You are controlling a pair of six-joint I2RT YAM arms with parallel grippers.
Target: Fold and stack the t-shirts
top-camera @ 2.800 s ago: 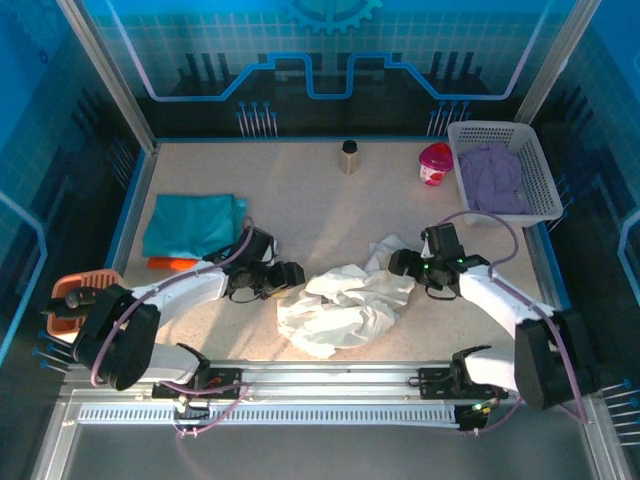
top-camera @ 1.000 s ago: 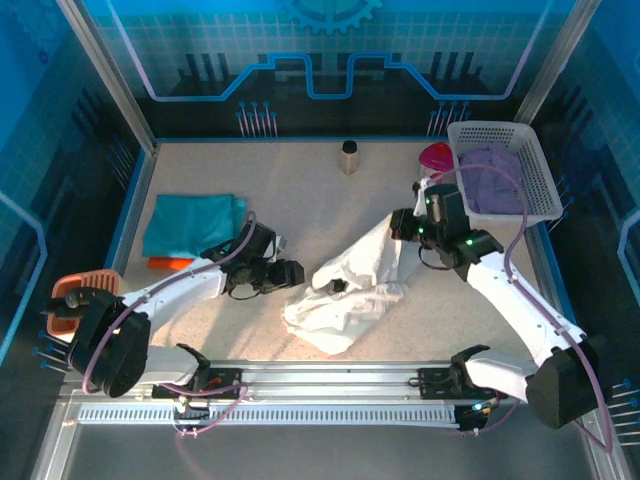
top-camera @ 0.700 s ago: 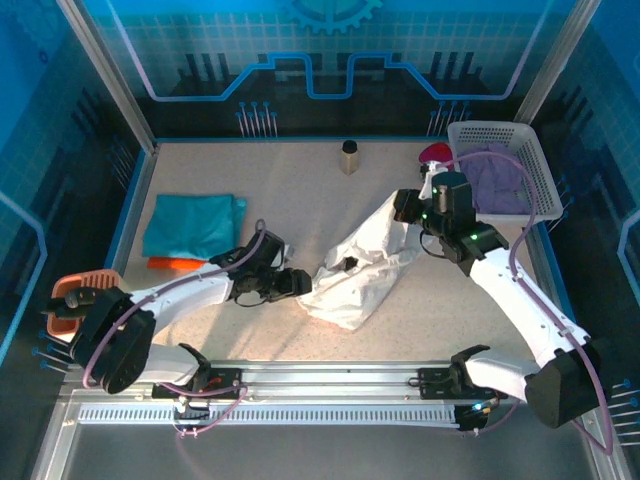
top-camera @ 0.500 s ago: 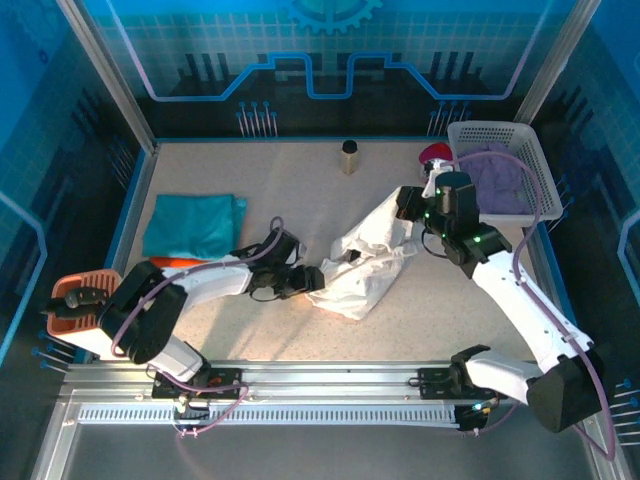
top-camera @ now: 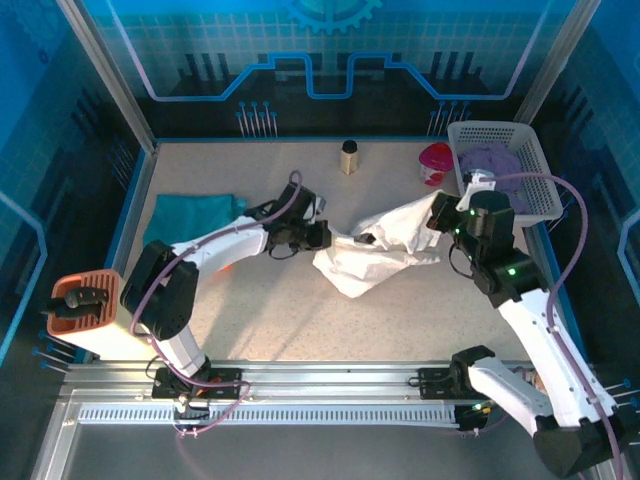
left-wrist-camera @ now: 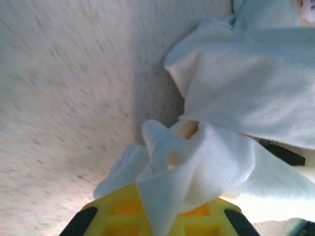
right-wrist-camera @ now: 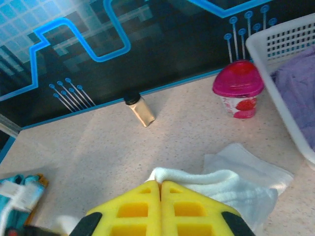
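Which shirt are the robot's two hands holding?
The white t-shirt, pinched by the left gripper and the right gripper and stretched between them. The teal t-shirt lies folded flat at the left, no gripper on it.

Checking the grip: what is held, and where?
The white shirt: left jaws pinch a bunched edge at its left end, right jaws its right end.
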